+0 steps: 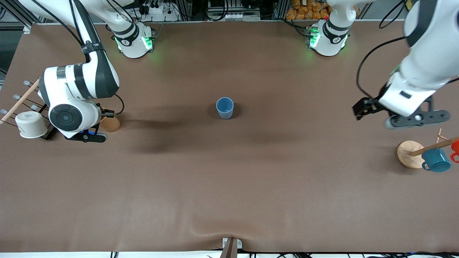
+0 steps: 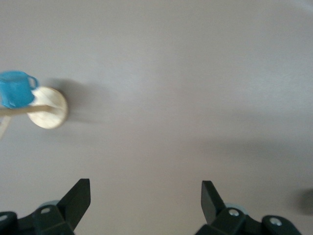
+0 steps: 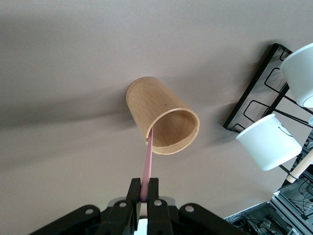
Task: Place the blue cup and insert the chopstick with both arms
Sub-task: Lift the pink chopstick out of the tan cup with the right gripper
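While the blue cup (image 1: 225, 108) stands upright near the middle of the table (image 1: 229, 186), mouth up, both arms work at the table's ends. Right gripper (image 3: 145, 192): over the right arm's end of the table, just above the brown cup (image 3: 163, 115); its fingers (image 3: 153, 188) are pressed together on the upper end of the chopstick (image 3: 147, 164), whose other end reaches the brown cup's rim. In the front view this gripper is largely hidden under its own wrist, and the brown cup (image 1: 110, 123) shows at about 3 o'clock from that wrist. A black wire rack (image 3: 254, 93) carrying white cups (image 1: 31, 124) stands beside the brown cup, toward the table's edge. Left gripper (image 2: 145, 196): over bare table at the left arm's end, fingers (image 2: 78, 198) spread wide apart and holding nothing. A round wooden base (image 1: 410, 153) with a slanted dowel (image 1: 432, 147) stands nearer the front camera than that gripper, at roughly 6 o'clock from it; a teal mug (image 1: 436, 160) hangs on the dowel. Seen from the blue cup, the right gripper lies at about 9 o'clock and the left gripper at about 3 o'clock, both well apart from it
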### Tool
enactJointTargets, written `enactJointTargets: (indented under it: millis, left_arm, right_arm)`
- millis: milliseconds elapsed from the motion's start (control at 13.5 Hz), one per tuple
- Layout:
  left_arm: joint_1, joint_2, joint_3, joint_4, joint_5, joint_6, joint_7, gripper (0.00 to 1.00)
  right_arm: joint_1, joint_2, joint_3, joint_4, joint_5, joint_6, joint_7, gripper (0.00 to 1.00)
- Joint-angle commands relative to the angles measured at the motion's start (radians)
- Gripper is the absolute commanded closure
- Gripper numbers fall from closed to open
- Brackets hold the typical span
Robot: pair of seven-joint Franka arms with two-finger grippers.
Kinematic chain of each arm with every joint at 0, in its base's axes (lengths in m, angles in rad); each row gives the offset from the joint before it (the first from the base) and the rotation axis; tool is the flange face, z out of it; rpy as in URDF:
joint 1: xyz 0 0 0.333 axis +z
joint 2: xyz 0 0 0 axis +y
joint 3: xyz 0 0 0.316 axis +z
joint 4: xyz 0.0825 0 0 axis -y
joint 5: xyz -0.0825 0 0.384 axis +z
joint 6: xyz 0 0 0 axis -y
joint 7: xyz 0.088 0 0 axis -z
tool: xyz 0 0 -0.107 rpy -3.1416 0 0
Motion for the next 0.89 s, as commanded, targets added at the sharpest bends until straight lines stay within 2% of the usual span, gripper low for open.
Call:
enactJointTargets:
  millis: [0, 222, 296, 444, 813]
  left_arm:
    - [0.007, -0.051, 0.11, -0.011, -0.075, -0.018, 0.206, 0.0]
    - [-0.002, -0.072, 0.192, -0.015, -0.095, -0.067, 0.297, 0.0]
    - [-0.027, -0.091, 0.215, -0.024, -0.095, -0.084, 0.3, 0.0]
    - [-0.117, -0.12, 0.319, -0.056, -0.097, -0.09, 0.304, 0.0]
    - [-0.124, -0.163, 0.325, -0.112, -0.098, -0.076, 0.306, 0.0]
  right_arm:
    - [-0.017, -0.025, 0.01, 0.005, 0.033, -0.018, -0.009, 0.93]
    - [-0.016, -0.025, 0.008, 0.034, 0.038, -0.05, -0.009, 0.94]
    - [-0.016, -0.025, 0.01, 0.047, 0.044, -0.067, -0.009, 0.94]
    - [-0.014, -0.029, 0.01, 0.077, 0.058, -0.105, -0.009, 0.94]
    - [-0.005, -0.029, 0.014, 0.198, 0.068, -0.225, -0.006, 0.97]
